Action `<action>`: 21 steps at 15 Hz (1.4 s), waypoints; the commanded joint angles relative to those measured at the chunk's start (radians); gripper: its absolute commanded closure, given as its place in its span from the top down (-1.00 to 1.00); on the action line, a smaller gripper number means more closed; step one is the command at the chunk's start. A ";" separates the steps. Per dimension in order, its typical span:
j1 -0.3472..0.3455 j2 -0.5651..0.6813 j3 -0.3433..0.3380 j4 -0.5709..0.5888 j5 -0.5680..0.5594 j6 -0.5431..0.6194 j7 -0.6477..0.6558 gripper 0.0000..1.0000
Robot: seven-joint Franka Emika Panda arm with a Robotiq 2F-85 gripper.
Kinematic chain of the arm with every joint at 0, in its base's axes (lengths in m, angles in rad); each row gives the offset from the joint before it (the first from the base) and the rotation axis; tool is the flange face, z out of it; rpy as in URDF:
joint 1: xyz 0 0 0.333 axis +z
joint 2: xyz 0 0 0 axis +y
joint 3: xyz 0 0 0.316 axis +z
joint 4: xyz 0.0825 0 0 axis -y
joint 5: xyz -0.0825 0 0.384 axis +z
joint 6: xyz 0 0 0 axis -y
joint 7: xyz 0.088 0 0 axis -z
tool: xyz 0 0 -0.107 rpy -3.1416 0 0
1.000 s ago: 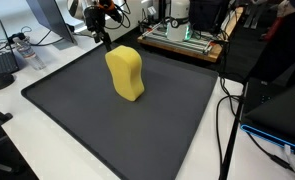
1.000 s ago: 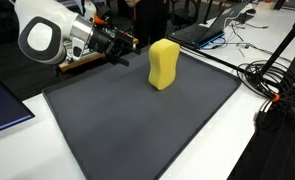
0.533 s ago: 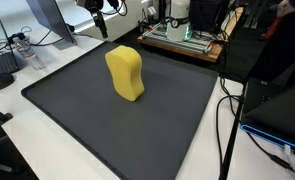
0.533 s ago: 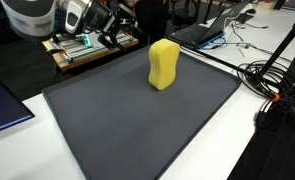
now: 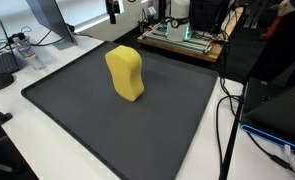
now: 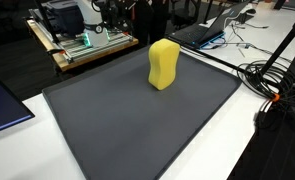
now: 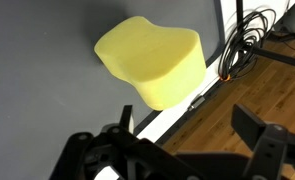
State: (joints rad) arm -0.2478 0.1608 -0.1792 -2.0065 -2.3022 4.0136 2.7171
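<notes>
We see the yellow foam block (image 5: 125, 73) standing upright on the dark mat (image 5: 77, 110), toward its far side and alone there. Well above it our gripper (image 7: 177, 142) hangs with jaws spread wide, gripping nothing. Beyond the mat, a wooden tray (image 6: 97, 53) carries electronics.

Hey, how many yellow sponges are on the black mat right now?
1. The yellow sponge stands alone on the black mat, seen in all three views. Nothing on the mat could hide another.
</notes>
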 commanded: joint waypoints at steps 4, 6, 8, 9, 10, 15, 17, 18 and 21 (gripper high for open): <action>0.126 -0.301 -0.010 -0.353 -0.184 -0.437 0.030 1.00; 0.081 -0.365 0.067 -0.422 -0.206 -0.562 0.038 1.00; 0.025 -0.435 0.177 -0.475 -0.233 -0.655 0.043 1.00; -0.010 -0.467 0.243 -0.493 -0.254 -0.682 0.043 1.00; -0.058 -0.501 0.318 -0.509 -0.261 -0.701 0.044 1.00; -0.386 -0.708 0.720 -0.553 -0.157 -0.657 -0.032 1.00; -0.513 -0.813 0.880 -0.517 -0.159 -0.550 -0.014 1.00; -0.403 -0.674 0.757 -0.513 -0.182 -0.628 -0.017 1.00; -0.493 -0.778 0.873 -0.509 -0.176 -0.570 -0.014 1.00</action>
State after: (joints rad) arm -0.7410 -0.6176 0.6936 -2.5151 -2.4786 3.4443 2.7034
